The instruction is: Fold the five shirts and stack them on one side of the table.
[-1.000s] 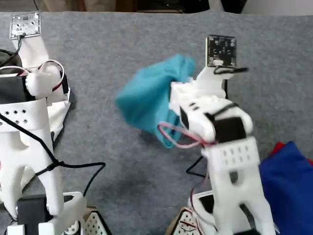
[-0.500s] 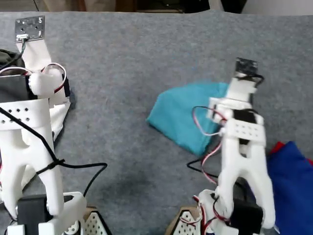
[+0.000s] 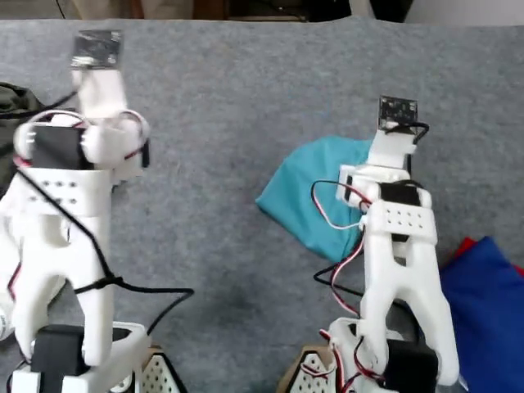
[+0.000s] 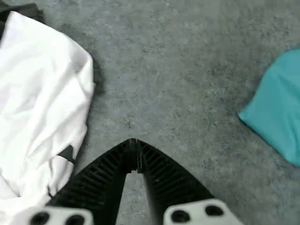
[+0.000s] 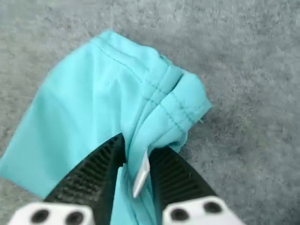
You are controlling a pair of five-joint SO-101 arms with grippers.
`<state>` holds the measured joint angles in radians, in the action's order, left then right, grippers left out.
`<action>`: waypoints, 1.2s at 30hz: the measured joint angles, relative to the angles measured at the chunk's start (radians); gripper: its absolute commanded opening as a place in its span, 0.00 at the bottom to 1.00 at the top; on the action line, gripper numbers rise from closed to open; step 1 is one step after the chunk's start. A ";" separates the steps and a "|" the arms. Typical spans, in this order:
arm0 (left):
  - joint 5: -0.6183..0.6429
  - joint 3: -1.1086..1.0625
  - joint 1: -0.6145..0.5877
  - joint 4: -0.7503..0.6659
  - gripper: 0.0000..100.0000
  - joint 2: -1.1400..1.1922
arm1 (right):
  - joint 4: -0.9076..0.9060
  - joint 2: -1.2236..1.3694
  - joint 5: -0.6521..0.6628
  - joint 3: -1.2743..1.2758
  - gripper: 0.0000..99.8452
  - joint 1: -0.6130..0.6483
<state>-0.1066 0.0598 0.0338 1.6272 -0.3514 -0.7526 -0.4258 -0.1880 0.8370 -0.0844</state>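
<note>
Teal shirt [image 3: 307, 196] right of the middle of the table [image 3: 246, 98], a fold pinched in the right gripper [image 5: 137, 151]. From the left wrist: left gripper [image 4: 134, 149] closed on nothing, white shirt [image 4: 37, 103] near it. From high: blue shirt [image 3: 487, 303] at the right edge.

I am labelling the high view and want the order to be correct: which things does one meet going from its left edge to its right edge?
left arm → teal shirt → blue shirt. The right arm overlaps the teal shirt, so I leave it out of the order.
</note>
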 measured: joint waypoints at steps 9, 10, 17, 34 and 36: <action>0.149 -0.092 0.330 -0.115 0.15 0.075 | 0.000 -0.014 0.015 0.000 0.00 -0.049; 0.178 -0.092 0.344 -0.140 0.15 0.112 | 0.000 -0.014 0.021 0.000 0.00 -0.060; 0.295 -0.029 0.397 -0.209 0.15 0.422 | 0.000 -0.014 0.035 0.000 0.00 -0.115; 0.637 0.144 0.482 -0.213 0.24 0.810 | 0.000 -0.014 0.052 0.000 0.00 -0.114; 0.654 0.144 0.482 -0.230 0.24 0.835 | 0.000 -0.014 0.052 0.000 0.00 -0.114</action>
<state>0.5470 0.2041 0.5155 1.3970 0.4833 -0.7526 -0.4396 -0.1358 0.8370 -0.1979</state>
